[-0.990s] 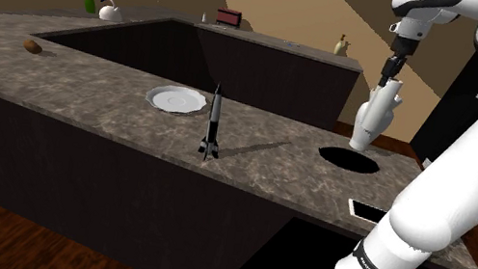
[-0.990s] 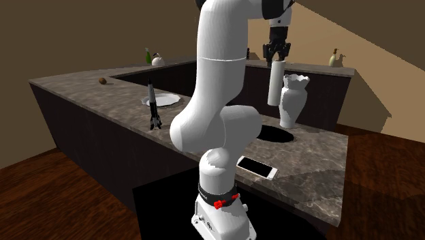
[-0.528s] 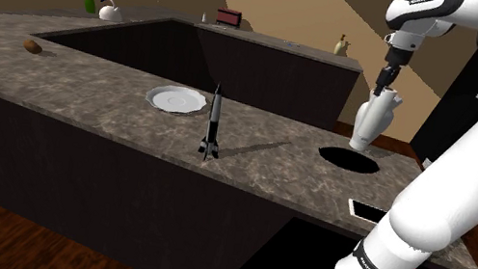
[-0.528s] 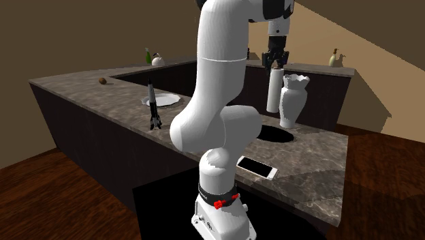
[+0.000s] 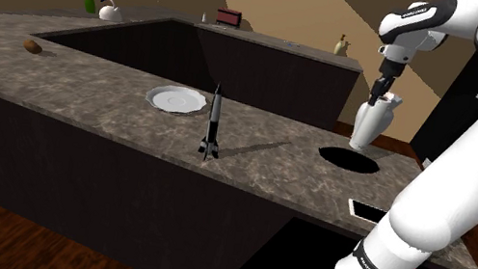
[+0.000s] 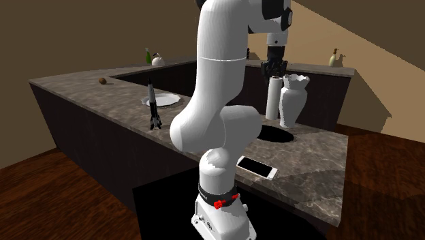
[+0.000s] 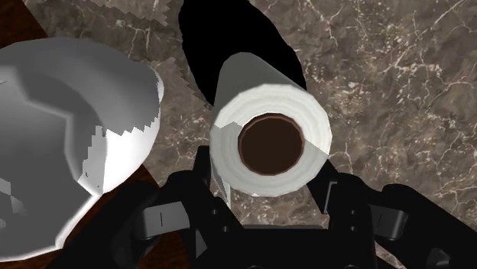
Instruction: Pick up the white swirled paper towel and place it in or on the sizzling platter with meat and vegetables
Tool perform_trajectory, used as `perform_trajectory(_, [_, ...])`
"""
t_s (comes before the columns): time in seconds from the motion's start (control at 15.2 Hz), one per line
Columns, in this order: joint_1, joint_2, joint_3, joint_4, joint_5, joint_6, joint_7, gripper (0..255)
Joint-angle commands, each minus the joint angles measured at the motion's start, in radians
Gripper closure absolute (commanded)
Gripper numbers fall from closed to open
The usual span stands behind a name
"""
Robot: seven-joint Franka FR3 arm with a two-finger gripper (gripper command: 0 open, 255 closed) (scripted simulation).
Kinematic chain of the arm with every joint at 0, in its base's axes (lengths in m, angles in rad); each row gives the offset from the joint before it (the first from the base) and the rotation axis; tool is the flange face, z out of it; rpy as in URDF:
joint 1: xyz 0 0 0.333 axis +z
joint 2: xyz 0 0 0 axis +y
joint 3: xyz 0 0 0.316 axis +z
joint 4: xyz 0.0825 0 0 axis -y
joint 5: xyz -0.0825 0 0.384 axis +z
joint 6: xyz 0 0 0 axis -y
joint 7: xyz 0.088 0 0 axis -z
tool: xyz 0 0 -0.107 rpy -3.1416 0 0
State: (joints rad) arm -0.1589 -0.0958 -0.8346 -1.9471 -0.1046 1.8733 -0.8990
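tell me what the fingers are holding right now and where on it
The white paper towel roll. The fingers clasp it on opposite sides of its upper end, so it hangs upright beside the white vase.

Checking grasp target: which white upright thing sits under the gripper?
The paper towel roll, cylindrical with a brown core; the wavy-rimmed vase stands beside it.

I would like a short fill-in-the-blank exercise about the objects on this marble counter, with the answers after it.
The white paper towel roll with a brown core is held ___ above the dark marble counter. Right beside it stands a white wavy-rimmed ___. The slim black rocket model stands near a round white ___.
Answers: upright; vase; plate.
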Motion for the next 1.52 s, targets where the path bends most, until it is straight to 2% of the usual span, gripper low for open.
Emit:
perform_trajectory(0.0, [-0.002, 0.004, -0.004, -0.026, 0.002, 0.029, -0.003, 255])
perform_trajectory(0.4, [-0.004, 0.028, -0.012, -0.087, 0.018, 0.107, -0.014, 255])
perform_trajectory(0.92, [-0.004, 0.028, -0.012, -0.087, 0.018, 0.107, -0.014, 255])
perform_trajectory(0.99, [-0.004, 0.028, -0.012, -0.087, 0.018, 0.107, -0.014, 0])
perform_trajectory(1.32, [-0.004, 0.028, -0.012, -0.087, 0.018, 0.107, -0.014, 0])
perform_trajectory(1.45, [-0.001, 0.008, -0.004, -0.034, 0.005, 0.040, -0.004, 0])
